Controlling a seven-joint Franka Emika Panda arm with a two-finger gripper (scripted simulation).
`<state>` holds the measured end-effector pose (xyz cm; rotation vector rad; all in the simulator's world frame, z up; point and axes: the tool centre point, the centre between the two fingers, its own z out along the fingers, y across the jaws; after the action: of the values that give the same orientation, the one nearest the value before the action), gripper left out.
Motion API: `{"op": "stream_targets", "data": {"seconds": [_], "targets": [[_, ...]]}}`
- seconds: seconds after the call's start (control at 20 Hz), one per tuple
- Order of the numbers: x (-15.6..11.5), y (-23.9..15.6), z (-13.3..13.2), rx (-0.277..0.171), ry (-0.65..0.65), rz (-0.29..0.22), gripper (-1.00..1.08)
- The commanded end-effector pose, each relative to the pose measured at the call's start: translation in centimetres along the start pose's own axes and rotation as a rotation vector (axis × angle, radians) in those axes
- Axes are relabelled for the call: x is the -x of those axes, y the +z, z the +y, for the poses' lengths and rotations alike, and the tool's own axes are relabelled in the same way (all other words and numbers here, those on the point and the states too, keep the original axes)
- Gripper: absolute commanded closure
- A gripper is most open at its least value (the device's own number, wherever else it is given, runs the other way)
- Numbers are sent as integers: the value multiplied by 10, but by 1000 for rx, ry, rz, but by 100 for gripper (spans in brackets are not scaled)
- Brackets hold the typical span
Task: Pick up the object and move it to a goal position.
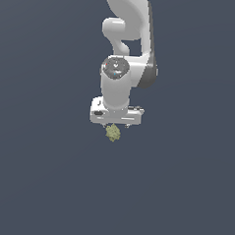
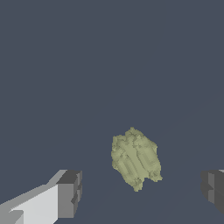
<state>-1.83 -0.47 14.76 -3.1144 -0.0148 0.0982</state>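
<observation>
The claw [image 2: 140, 192] is nearest in the wrist view: its two dark-tipped fingers [image 2: 70, 194] stand far apart, one on each side of the frame, so the claw is open and grips nothing. One finger shows a white body behind its dark grey pad; of the other only the dark pad at the frame's rim is seen.

Between the fingers, and clear of both, lies the clump [image 2: 134, 158], a lumpy, ridged, yellowish-olive thing, sitting closer to the white-bodied finger's side of the gap than dead centre would be, though well apart from either pad. It rests on the plain dark blue-grey surface [image 2: 87, 65], which fills the rest of that view without any edge or corner showing.

In the exterior view the white arm [image 1: 125, 36] comes down from the top edge of the frame, with a dark grey band on the side toward the exterior view's right. Its wrist ends in the white claw [image 1: 115, 123] body, set crosswise. The clump [image 1: 113, 133] shows just beneath it, small against the claw, near the middle of the frame. Whether the fingertips reach down to the clump's level cannot be told here, for the fingers are barely seen. The surface [image 1: 36, 183] spreads evenly all round, and no border of it is in view
</observation>
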Motion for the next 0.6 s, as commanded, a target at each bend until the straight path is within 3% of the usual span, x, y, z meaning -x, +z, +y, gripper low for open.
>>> {"op": "stream_targets", "data": {"seconds": [0.0, 0.55], "targets": [[2, 4, 1, 3, -33, 4, -92], [14, 32, 10, 23, -287, 31, -92]]}}
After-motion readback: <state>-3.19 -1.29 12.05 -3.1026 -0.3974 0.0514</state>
